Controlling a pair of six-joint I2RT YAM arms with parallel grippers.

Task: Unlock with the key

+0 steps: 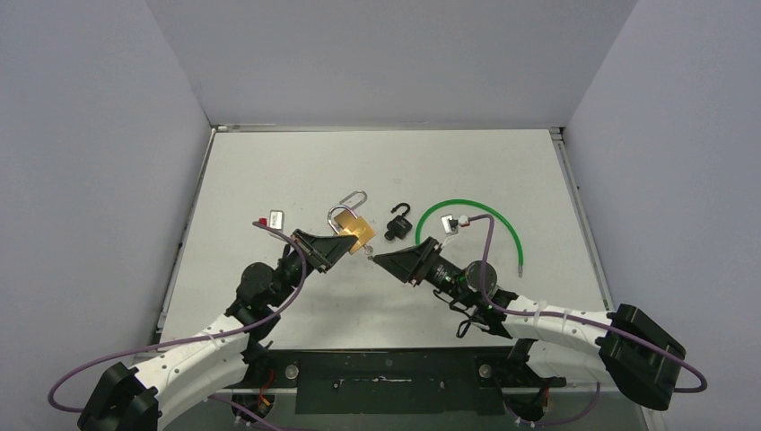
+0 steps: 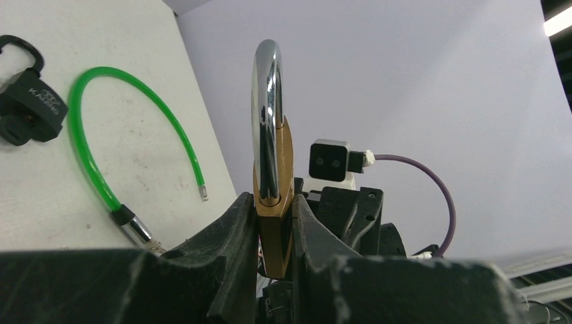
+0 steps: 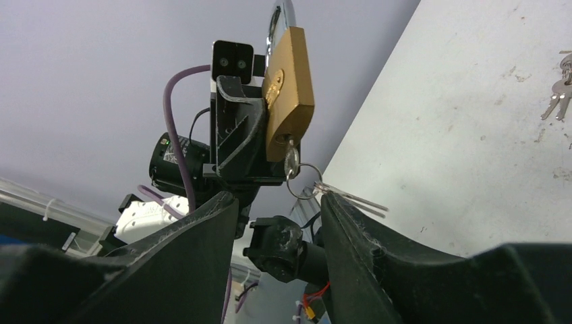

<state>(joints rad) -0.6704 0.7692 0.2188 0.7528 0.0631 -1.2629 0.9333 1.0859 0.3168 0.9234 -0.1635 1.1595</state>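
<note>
- Brass padlock [image 3: 290, 101] stands clamped by its body between the left gripper's [image 2: 273, 226] fingers, shackle [image 2: 268, 115] upward.
- The key [image 3: 291, 160] sits in the keyhole on the padlock's underside, its ring [image 3: 303, 183] dangling.
- The right gripper [image 3: 278, 209] hangs just below the padlock, jaws apart, holding nothing.
- Best approach, I judge: close squarely on the key's head, then twist about its axis while the left grip holds firm.

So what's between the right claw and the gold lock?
A small key, stuck in the bottom end of the gold padlock. The right wrist view shows it just ahead of the open right gripper.
</note>
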